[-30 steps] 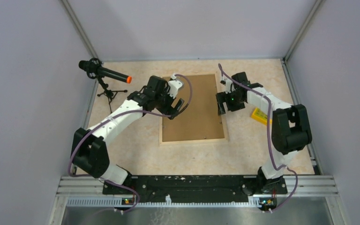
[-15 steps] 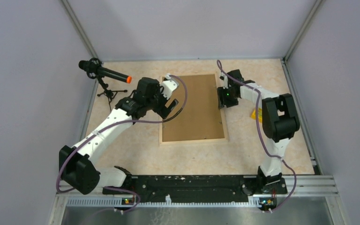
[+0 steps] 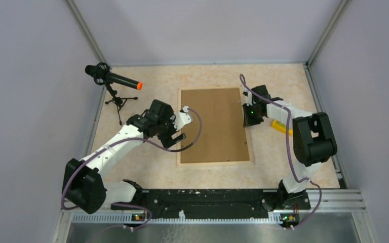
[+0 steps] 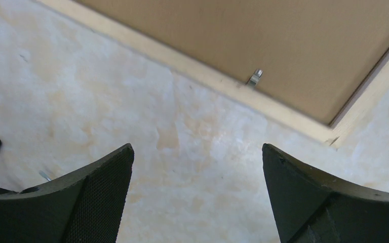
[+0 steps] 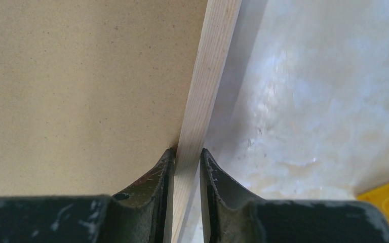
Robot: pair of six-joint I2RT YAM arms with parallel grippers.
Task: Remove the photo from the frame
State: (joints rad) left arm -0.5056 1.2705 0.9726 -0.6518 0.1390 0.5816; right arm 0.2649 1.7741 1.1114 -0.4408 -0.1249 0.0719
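Top view: the frame [image 3: 215, 125] lies back-up on the table [image 3: 147, 167], shifted nearer than before, photo unseen; left wrist: the left gripper [image 4: 197, 152], withdrawn, hangs fingers wide apart beside its corner; right wrist: the right gripper [image 5: 186, 154] has just clamped its pale right edge, presumably steadying it.

The pale marbled surface [image 3: 147, 167] carries the frame [image 3: 214, 124] lying reverse-up mid-way, a yellow block [image 3: 280, 126] just right of it, and a microphone tripod [image 3: 116, 101] far left.
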